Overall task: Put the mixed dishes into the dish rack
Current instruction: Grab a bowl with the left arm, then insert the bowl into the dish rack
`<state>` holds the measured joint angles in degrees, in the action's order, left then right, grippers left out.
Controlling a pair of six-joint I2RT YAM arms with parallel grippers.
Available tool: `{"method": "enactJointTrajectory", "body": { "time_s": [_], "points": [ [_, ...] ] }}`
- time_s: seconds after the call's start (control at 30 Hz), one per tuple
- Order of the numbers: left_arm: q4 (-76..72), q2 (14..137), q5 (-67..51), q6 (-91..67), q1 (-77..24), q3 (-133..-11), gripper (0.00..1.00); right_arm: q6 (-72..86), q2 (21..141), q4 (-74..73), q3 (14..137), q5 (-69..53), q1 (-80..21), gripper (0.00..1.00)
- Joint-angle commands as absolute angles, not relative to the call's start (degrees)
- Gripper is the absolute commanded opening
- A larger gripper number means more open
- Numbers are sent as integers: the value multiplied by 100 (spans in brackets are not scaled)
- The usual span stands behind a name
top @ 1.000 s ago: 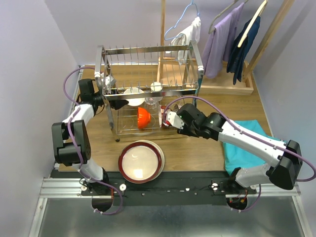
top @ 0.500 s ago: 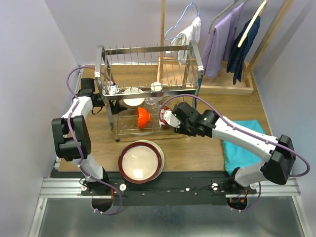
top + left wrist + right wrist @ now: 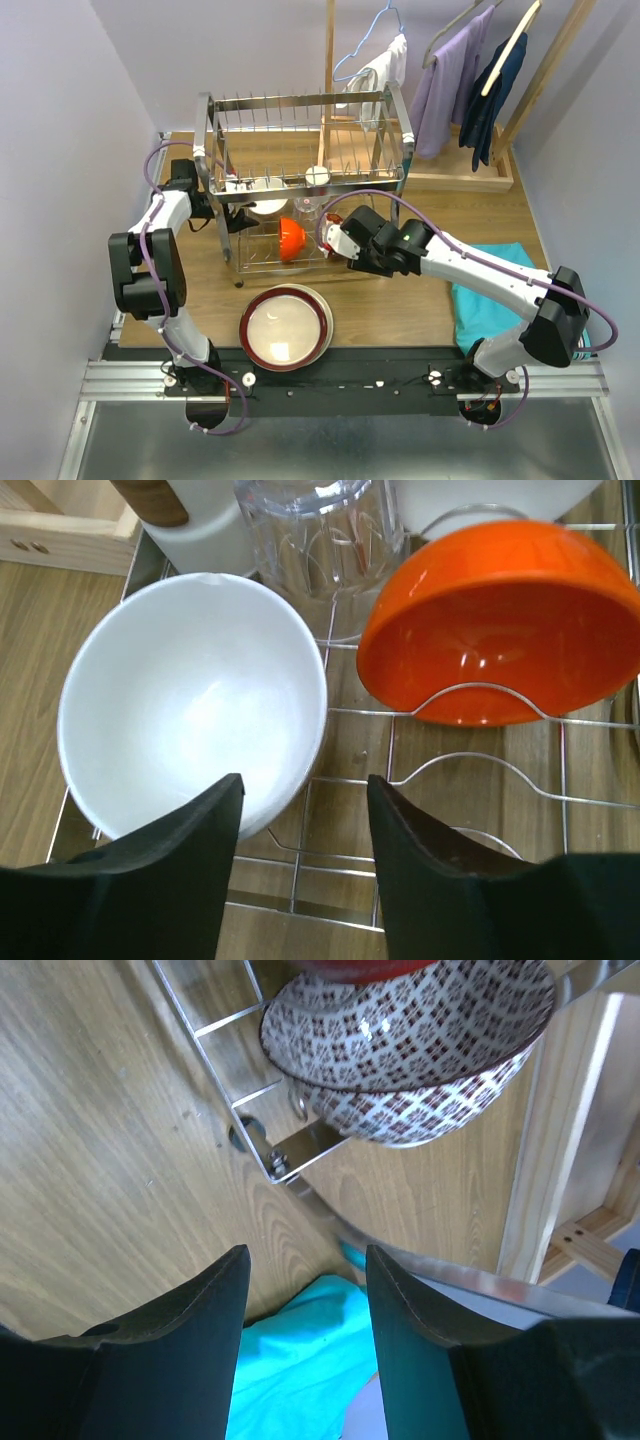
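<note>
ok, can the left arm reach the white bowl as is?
Probably yes: the left gripper hangs open and empty just short of the white bowl, nothing between them; the orange bowl sits clear to one side.

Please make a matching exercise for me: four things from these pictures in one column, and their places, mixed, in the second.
1. orange bowl
2. red-patterned bowl
3. plate stack
4. teal cloth

a. far right, away from the dish rack
b. in front of the rack
c. tilted on the rack's lower wires
d. ahead of the right gripper

Pairs: 1-c, 2-d, 3-b, 4-a
</note>
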<state>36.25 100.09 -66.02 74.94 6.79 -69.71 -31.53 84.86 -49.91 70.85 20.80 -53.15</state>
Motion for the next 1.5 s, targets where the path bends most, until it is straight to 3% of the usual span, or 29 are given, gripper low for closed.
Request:
{"method": "enactJointTrajectory", "body": {
  "time_s": [0.0,0.3,0.53,0.63,0.73,0.9,1.2,1.47],
  "points": [
    [3781,9967,-5731,8165,281,-6795,57,-3155,8561,-4843,7304,2127,-5291,58],
    [2938,9747,-5362,7745,246,-6381,39,-3164,8446,-4816,7216,2145,-5291,58],
    [1013,9449,-5378,5610,307,-5863,12,-3164,8394,-4843,7233,2197,-5291,58],
    [205,9404,-5825,4355,552,-5731,6,-3164,8376,-4869,7233,2215,-5291,58],
    [-1586,9535,-6213,1843,816,-5476,1,-3164,8358,-4869,7225,2224,-5291,58],
    [-5019,9747,-6302,-1569,1107,-4818,0,-3173,8358,-4790,7181,2233,-5291,58],
    [-9031,10591,-6100,-6062,1204,-4623,0,-3173,8446,-4693,7145,2206,-5291,58],
    [-9018,10284,-5555,-6723,1169,-4456,0,-3164,8534,-4658,7198,2206,-5282,58]
  ]
}}
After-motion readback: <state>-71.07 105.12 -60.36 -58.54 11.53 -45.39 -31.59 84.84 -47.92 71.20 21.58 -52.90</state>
